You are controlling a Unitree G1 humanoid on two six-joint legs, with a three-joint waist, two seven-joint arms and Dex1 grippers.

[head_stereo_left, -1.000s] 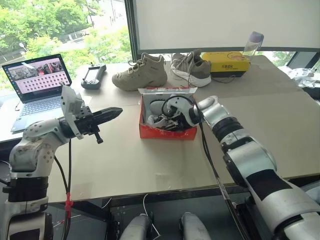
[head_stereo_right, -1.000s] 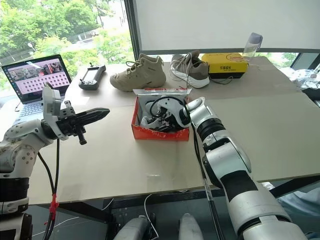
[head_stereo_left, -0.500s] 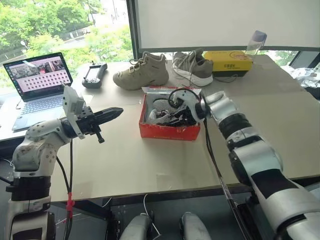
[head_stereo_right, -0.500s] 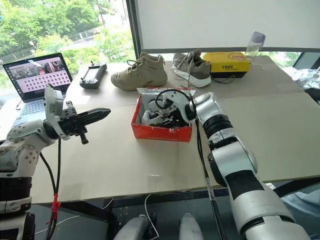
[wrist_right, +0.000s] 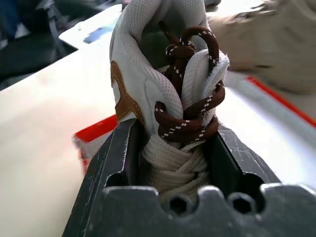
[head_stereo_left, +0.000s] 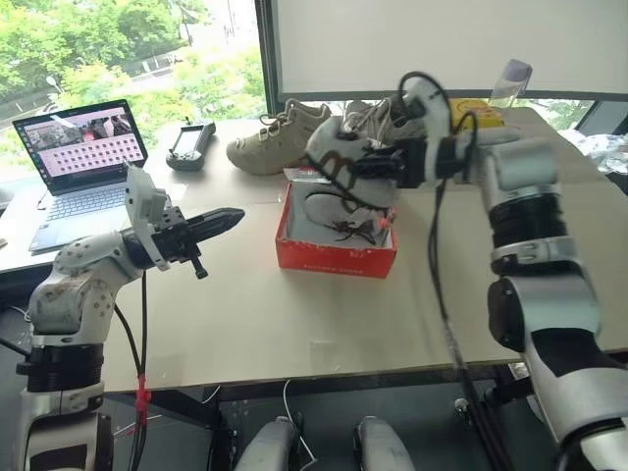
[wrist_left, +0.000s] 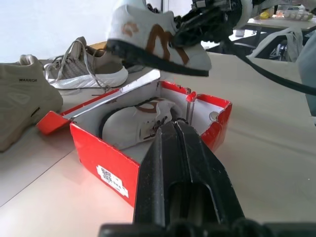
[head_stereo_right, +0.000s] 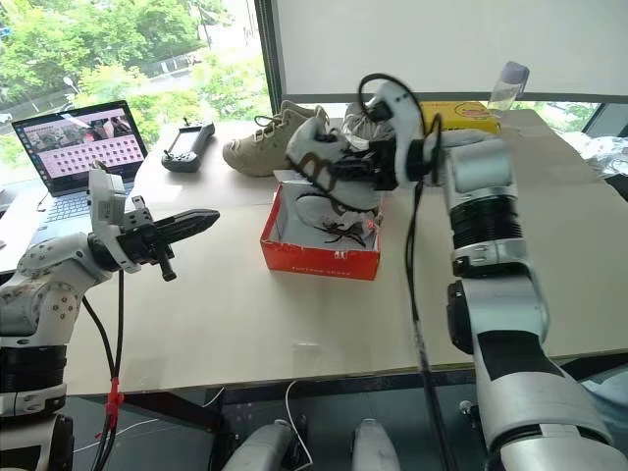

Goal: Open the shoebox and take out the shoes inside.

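The red shoebox [head_stereo_left: 334,253] stands open in the middle of the table. My right gripper [head_stereo_left: 394,165] is shut on one whitish-grey shoe [head_stereo_left: 343,157] with brown laces and lifts it in the air above the box. In the right wrist view the fingers [wrist_right: 121,150] clamp the shoe's tongue and laces [wrist_right: 185,98]. The other shoe [head_stereo_left: 337,208] lies inside the box. My left gripper [head_stereo_left: 232,216] is shut and empty, held level to the left of the box with its tips pointing at it; the left wrist view shows the box [wrist_left: 108,153] just ahead.
Behind the box lie a beige boot [head_stereo_left: 273,143], a grey sneaker [head_stereo_left: 385,118], a yellow box [head_stereo_left: 483,108] and a bottle [head_stereo_left: 510,78]. A laptop [head_stereo_left: 83,157] and a controller [head_stereo_left: 188,143] sit at the far left. Bare tabletop lies in front of the box.
My right gripper has risen out of the box and moved right, carrying one shoe up with it. The left arm has stayed still.
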